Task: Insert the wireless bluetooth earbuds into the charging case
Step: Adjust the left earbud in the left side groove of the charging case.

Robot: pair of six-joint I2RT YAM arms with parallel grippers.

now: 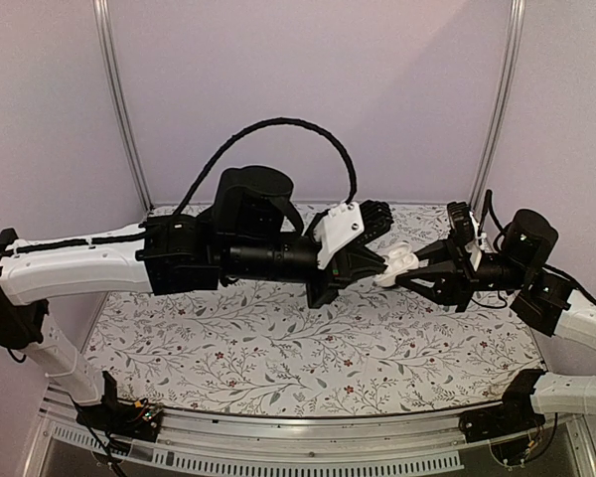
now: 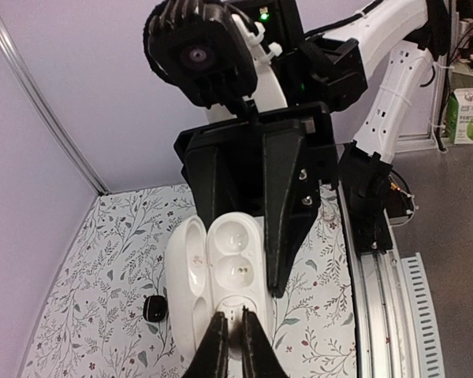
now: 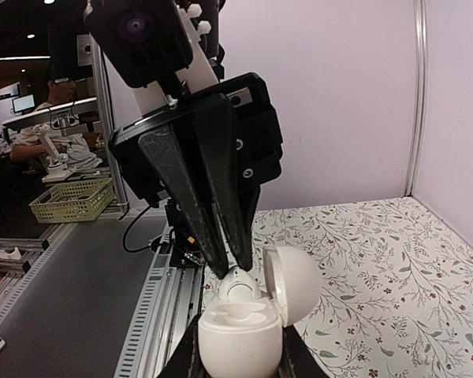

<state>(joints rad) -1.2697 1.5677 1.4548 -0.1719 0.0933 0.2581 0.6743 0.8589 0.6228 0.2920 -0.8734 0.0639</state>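
Observation:
My right gripper (image 3: 240, 358) is shut on the white charging case (image 3: 238, 335) and holds it above the table. Its lid (image 3: 293, 282) stands open. In the left wrist view the case (image 2: 236, 264) shows two round wells, both without anything in them, with the lid (image 2: 185, 272) swung to the left. My left gripper (image 2: 235, 332) is shut, its tips right over the near end of the case. A dark earbud (image 2: 154, 308) lies on the table left of the case. From above, both grippers (image 1: 372, 266) (image 1: 422, 266) meet at the case (image 1: 397, 262).
The floral tablecloth (image 1: 278, 348) covers the table. A metal rail (image 2: 378, 299) runs along its near edge. Frame posts (image 1: 119, 99) stand at the back corners. A yellow basket (image 3: 71, 201) sits beyond the table.

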